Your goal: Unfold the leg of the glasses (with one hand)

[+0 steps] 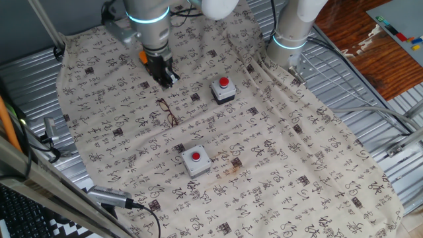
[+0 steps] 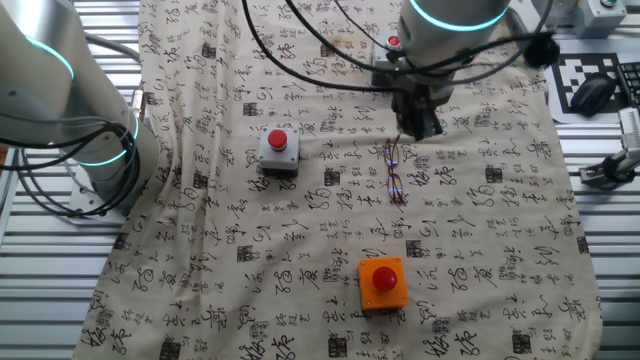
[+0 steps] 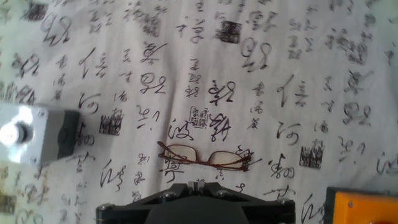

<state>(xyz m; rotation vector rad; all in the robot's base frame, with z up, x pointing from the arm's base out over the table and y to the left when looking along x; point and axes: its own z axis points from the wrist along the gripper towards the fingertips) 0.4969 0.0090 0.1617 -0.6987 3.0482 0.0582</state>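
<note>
My gripper (image 1: 166,79) hovers above the cloth (image 1: 277,152), just beside the glasses (image 1: 168,112), not touching them; jaws are closed. Glasses lie flat.

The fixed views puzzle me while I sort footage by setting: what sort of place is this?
Most likely a robotics lab test bench. A robot arm with a claw hangs over a cloth-covered table; red button boxes and glasses are staged on it; cables and a fiducial marker sit nearby.

We see thin reddish-brown wire glasses (image 3: 205,158) w/ clear lenses, lying flat on printed cloth, legs folded.
</note>
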